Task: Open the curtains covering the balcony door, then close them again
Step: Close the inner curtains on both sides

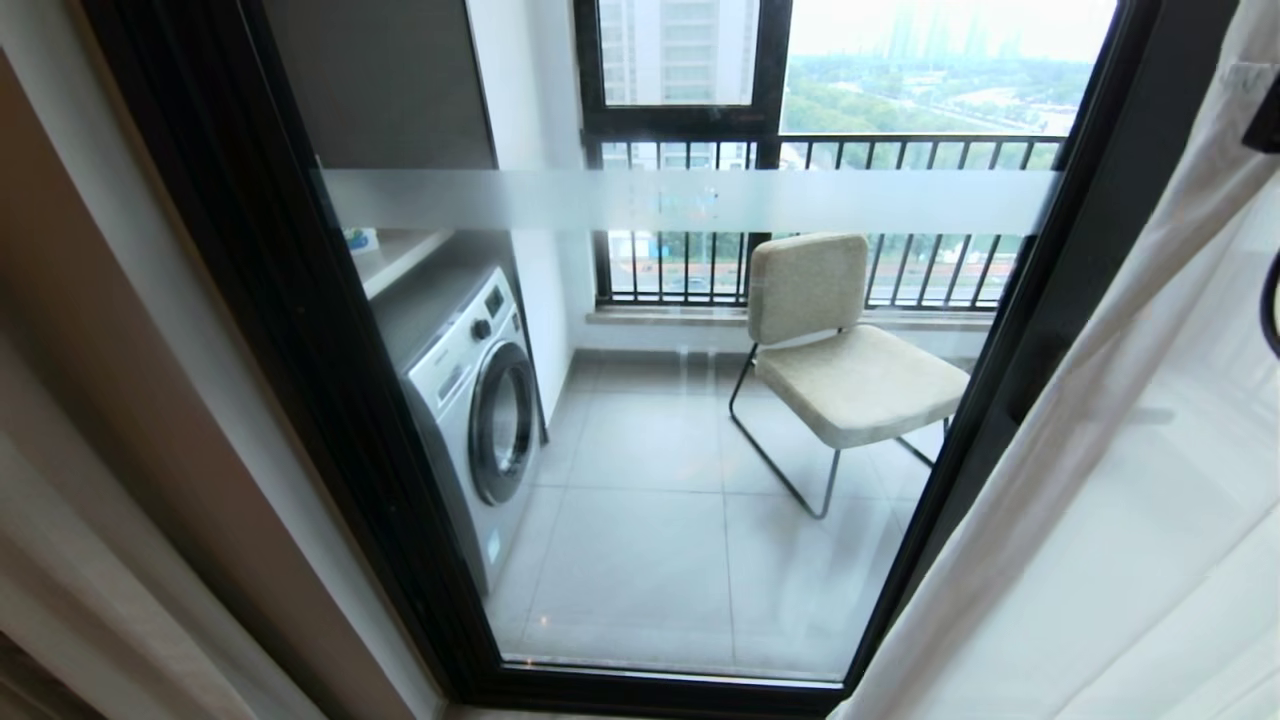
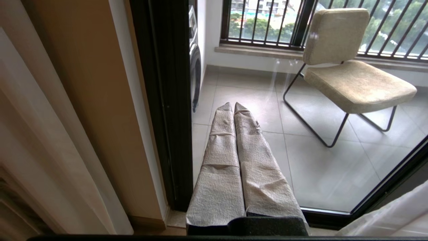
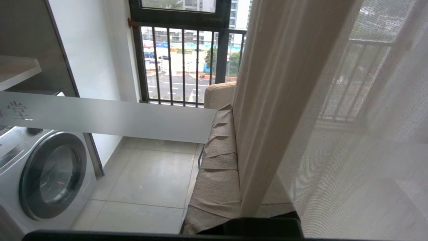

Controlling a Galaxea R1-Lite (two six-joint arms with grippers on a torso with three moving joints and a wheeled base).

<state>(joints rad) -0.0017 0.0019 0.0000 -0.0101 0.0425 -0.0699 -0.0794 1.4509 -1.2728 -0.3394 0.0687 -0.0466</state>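
The balcony door (image 1: pixel 250 300) stands uncovered in the middle, its glass crossed by a frosted white band. The curtains are drawn apart: the cream-beige layer (image 1: pixel 60 450) hangs at the left, the sheer white layer (image 1: pixel 1130 500) at the right. My right gripper (image 3: pixel 232 108) is raised at the sheer curtain's (image 3: pixel 277 100) inner edge and is shut on its hem fold. One taped finger (image 3: pixel 217 150) shows; the fabric covers the other. My left gripper (image 2: pixel 233 105) is low beside the door's left frame (image 2: pixel 167 100), shut and empty.
Behind the glass, a white washing machine (image 1: pixel 480 410) stands at the left and a beige chair (image 1: pixel 840 350) on thin metal legs at the right, on grey floor tiles. A dark-framed window with a railing (image 1: pixel 830 150) closes the balcony's far side.
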